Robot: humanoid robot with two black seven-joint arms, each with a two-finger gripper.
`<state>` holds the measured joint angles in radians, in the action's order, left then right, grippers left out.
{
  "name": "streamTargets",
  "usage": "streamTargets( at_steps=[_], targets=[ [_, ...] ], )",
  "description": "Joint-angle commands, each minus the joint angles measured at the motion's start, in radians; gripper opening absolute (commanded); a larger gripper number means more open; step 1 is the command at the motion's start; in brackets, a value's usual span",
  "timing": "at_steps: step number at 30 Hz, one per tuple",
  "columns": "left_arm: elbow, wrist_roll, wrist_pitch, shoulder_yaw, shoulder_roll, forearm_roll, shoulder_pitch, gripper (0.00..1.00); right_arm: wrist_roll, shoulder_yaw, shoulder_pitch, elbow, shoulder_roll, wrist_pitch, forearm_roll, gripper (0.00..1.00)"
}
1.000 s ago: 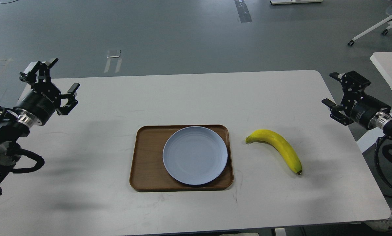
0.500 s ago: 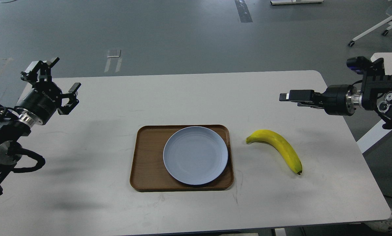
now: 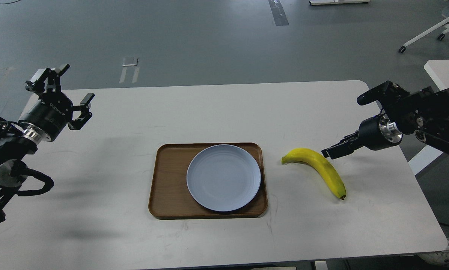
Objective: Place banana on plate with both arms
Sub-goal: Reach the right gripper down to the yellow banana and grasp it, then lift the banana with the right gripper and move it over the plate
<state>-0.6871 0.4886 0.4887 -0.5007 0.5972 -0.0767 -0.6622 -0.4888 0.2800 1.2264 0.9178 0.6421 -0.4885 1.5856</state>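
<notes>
The yellow banana (image 3: 319,170) lies on the white table (image 3: 134,112), right of the tray, greenish stem end toward the tray and dark tip toward me. The pale blue-grey plate (image 3: 223,177) sits empty on the right part of the brown wooden tray (image 3: 168,183). My right gripper (image 3: 329,152) points down and left, its tip just above and right of the banana's upper curve. It shows as one dark bar, so I cannot tell its fingers apart. My left gripper (image 3: 72,84) is open and empty, raised over the table's far left edge.
The table's right edge (image 3: 416,180) lies close behind the right arm. Another white table (image 3: 444,73) and a wheeled stand (image 3: 427,33) are at the far right. Grey floor lies beyond the table.
My right arm has swung in from the table's right edge and dropped its gripper toward the banana. The left gripper has barely moved. Banana, plate and tray have stayed put.
</notes>
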Motion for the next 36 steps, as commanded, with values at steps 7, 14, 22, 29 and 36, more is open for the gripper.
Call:
streamTargets(
  at_steps=[7, 14, 22, 29, 36],
  targets=[
    [0.000, 0.000, 0.000, -0.004, -0.004, 0.002, -0.004, 0.98, 0.000, 0.068, 0.002, -0.065, -0.108, 0.000, 0.005, 0.91],
    [-0.003, 0.000, 0.000, -0.004, -0.005, 0.002, -0.005, 0.98, 0.000, 0.122, -0.004, -0.088, -0.154, 0.005, 0.004, 0.78],
    [-0.003, 0.000, 0.000, -0.006, -0.002, 0.002, -0.007, 0.98, 0.000, 0.128, -0.008, -0.093, -0.168, 0.007, 0.004, 0.36],
    [-0.005, 0.000, 0.000, -0.006, 0.003, 0.002, -0.007, 0.98, 0.000, 0.128, -0.002, -0.089, -0.159, 0.007, -0.001, 0.05],
    [-0.011, 0.000, 0.000, -0.006, 0.004, 0.002, -0.017, 0.98, 0.000, 0.120, 0.099, -0.070, -0.133, 0.008, -0.033, 0.05]
  ],
)
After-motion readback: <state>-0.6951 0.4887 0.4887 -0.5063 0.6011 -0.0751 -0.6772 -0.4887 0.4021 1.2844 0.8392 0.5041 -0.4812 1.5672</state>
